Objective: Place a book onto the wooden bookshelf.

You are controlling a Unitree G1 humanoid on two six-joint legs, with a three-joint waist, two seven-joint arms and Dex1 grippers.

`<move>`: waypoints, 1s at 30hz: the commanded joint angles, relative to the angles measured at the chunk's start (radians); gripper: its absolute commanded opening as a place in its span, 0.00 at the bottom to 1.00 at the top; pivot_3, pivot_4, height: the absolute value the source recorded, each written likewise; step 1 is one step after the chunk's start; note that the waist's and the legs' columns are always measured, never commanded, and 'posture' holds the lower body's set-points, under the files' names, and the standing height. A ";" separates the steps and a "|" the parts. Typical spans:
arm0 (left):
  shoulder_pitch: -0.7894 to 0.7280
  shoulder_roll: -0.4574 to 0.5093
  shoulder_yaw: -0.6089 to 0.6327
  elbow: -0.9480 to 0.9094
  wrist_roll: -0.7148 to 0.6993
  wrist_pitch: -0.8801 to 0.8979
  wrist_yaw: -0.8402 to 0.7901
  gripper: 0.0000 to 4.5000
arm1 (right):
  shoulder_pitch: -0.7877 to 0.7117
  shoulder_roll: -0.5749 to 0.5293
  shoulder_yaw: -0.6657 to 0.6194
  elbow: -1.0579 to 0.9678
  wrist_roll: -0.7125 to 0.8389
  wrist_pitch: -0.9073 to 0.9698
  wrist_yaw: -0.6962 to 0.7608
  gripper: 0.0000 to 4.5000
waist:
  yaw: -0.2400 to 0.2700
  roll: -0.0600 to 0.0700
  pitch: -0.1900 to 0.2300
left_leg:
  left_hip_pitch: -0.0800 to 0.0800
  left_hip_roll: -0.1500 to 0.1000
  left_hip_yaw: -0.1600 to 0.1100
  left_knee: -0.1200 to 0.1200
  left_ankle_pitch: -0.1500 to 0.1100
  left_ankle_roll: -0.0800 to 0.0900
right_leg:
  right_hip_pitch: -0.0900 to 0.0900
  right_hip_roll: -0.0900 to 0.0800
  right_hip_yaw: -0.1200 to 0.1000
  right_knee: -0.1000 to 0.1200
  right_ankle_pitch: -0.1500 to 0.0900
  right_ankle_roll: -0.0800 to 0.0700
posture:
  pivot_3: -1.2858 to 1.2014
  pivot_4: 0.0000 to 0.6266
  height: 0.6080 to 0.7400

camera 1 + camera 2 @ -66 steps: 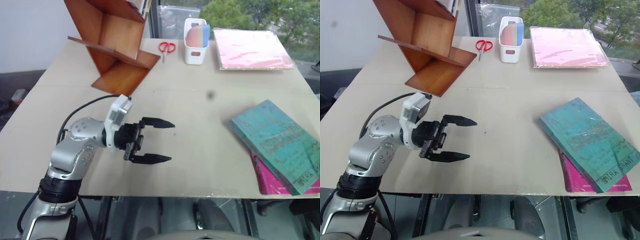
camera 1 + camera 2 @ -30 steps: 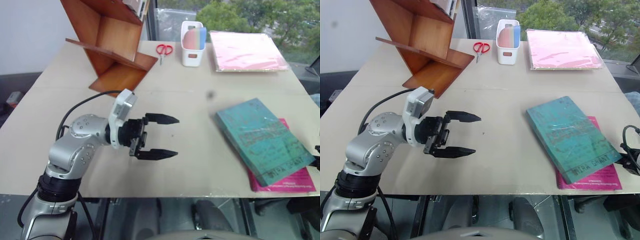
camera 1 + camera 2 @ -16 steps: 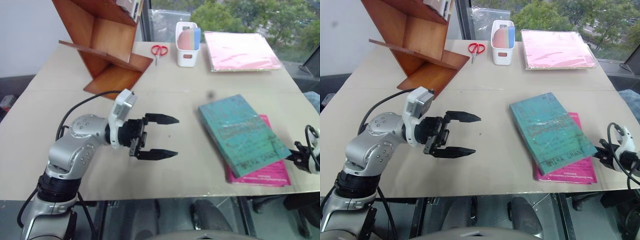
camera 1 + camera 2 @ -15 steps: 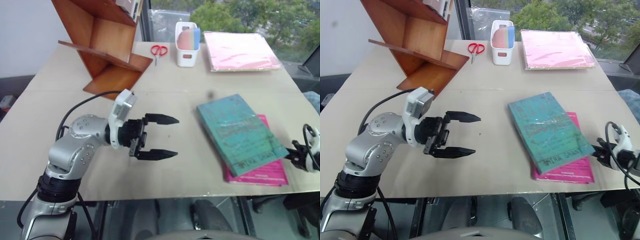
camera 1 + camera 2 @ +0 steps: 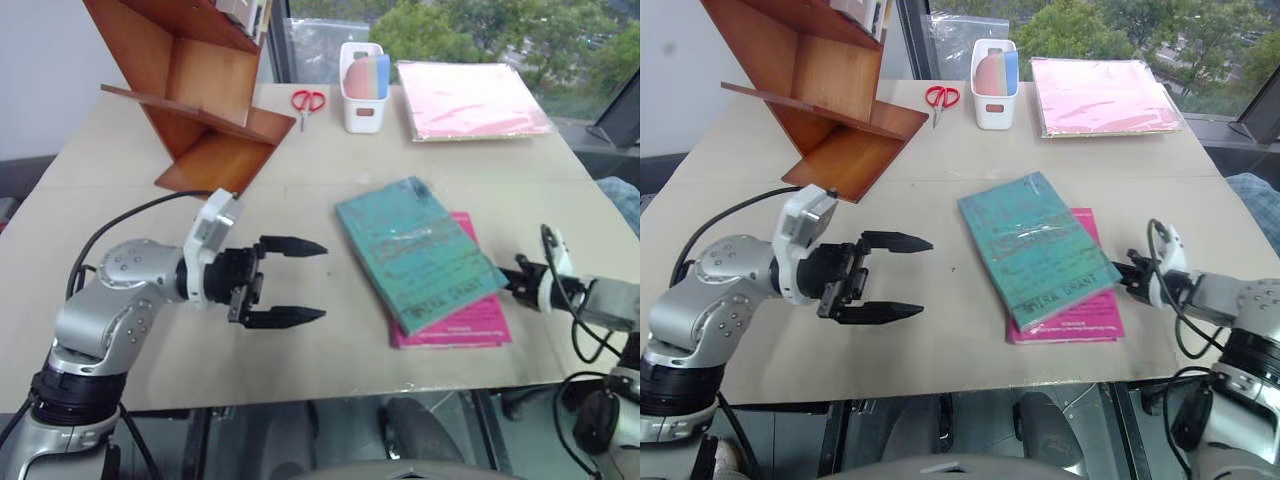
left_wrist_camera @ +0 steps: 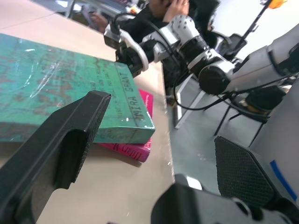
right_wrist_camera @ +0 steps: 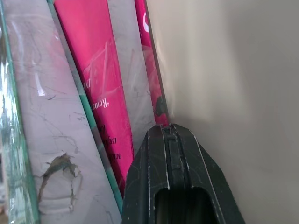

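Lettering is printed along the near edge of the teal book [image 5: 415, 250]; it appears to read "MIRA GRANT", though only partly legible. On the pink book [image 5: 470, 320] underneath, small white print is seen in the right wrist view, too fragmentary to read.

The teal book is found lying flat on the table [image 5: 330, 160], stacked askew on the pink book, well in front of and to the right of the wooden bookshelf [image 5: 190, 85]. The left gripper [image 5: 305, 282] is held above the table just left of the teal book, its fingers spread wide and empty. The right gripper [image 5: 505, 279] is clenched shut, holding nothing, its tip at the right edge of the teal book beside the pink book; contact cannot be confirmed.
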 commanded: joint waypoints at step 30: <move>0.025 -0.083 0.054 0.113 0.185 -0.291 0.088 1.00 | 0.157 -0.008 0.004 -0.432 -0.126 -0.411 0.142 0.01 | 0.056 0.002 0.001 | -0.015 -0.006 0.010 -0.011 -0.001 0.002 | -0.019 -0.008 0.004 -0.001 -0.001 0.000 | 0.52 0.24 1.00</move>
